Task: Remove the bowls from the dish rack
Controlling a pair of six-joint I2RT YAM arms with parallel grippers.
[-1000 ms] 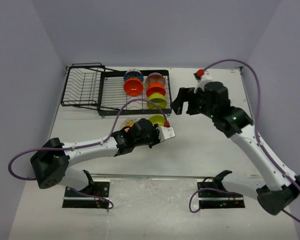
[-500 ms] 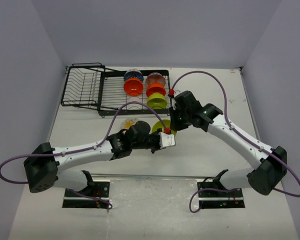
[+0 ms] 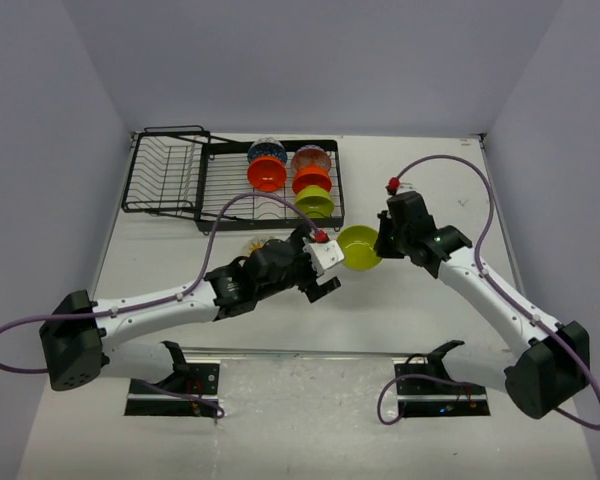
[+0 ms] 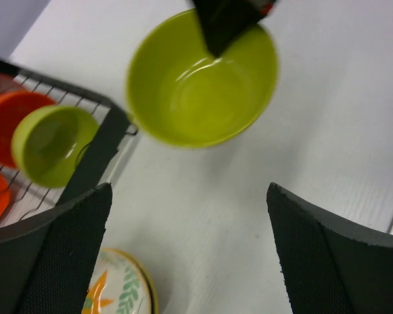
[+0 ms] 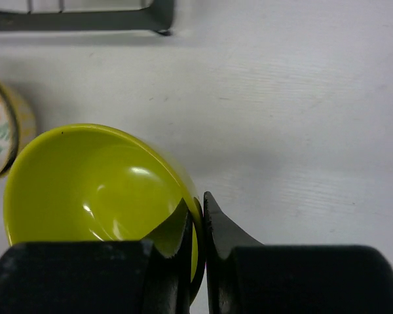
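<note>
Right pincer (image 5: 195,204): clamped on the rim of a glossy lime green round bowl (image 5: 98,183), one finger inside the wall, one outside.

Held bowl: apparently lifted off the white table (image 3: 380,320), tilted, mouth turned toward the left arm; just past the near right corner of the rack, between the two pincers.

Left pincer (image 4: 188,196): fingers spread wide, gripping nothing, aimed at the held bowl from close by, not touching it.

Bowl on the table: cream round bowl with an orange-and-green floral inside (image 3: 259,245), upright, just in front of the rack, beside the left wrist, left of the held bowl.

Rack: black wire dish rack (image 3: 170,175) at the far left of the table. On edge in its flat slotted section: two glossy orange bowls (image 3: 267,175), a second lime green bowl (image 3: 316,203), two patterned bowls (image 3: 310,155) at the back, too small to describe further. Tilted basket section apparently without bowls.

Step in hand: by judgement, carrying one unloaded bowl to a resting place, with five left in the rack.

Relation for the next move: bare table directly under and to the right of the right pincer, cream bowl to the left, so set-down best kept to the right side. Grip on the rim's right edge, bowl hanging leftward from it, hence a wrist roll to level the base before release. Left arm nearer the rack, second lime green bowl nearest to it, at the near end of the right row.

Risk: thin rim pinch on a glossy wall, likely to slip or swing if released while tilted.
</note>
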